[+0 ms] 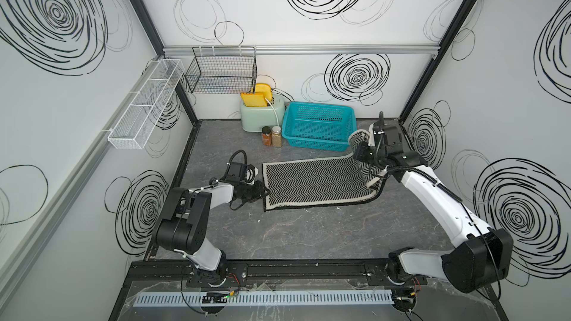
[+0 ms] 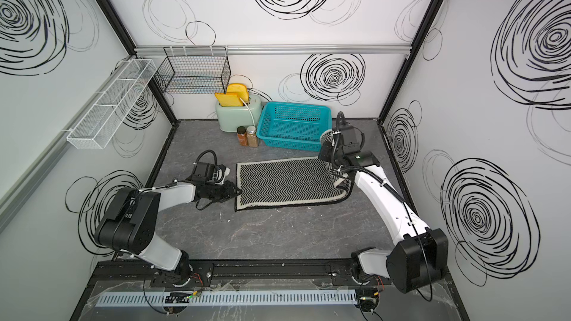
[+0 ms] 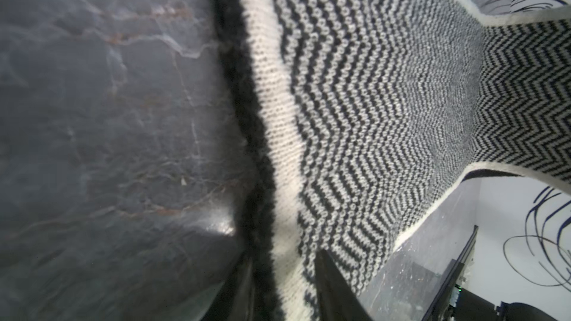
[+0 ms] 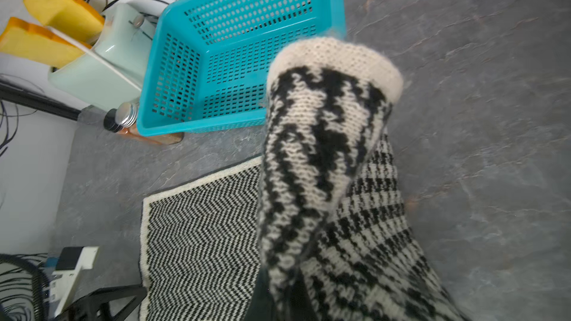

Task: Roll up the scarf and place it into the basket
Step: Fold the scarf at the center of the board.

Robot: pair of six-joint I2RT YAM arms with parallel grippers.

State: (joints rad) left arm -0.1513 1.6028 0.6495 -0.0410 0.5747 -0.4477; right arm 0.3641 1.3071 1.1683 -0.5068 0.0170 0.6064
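Scarf [image 1: 318, 185] [image 2: 284, 183] is lying on the table [image 1: 278, 236] in front of the basket [image 1: 319, 145] [image 2: 290, 143], with one gripper at each end.

In both top views the scarf is lying flat, chevron side up, just in front of the basket and not inside it; the right gripper [image 1: 357, 149] [image 2: 326, 152] is holding one end up near the basket's front corner, and the left gripper [image 1: 266, 193] [image 2: 238, 192] is touching the end farther from the basket. In the left wrist view the left gripper's fingers [image 3: 333, 291] are standing narrow on both sides of the scarf's [image 3: 370, 103] black-and-white edge; whether they are pinching it, one cannot tell. In the right wrist view the right gripper [image 4: 281, 301] is clamping the houndstooth end of the scarf [image 4: 321, 149], which is rising in front of the basket [image 4: 153, 72].
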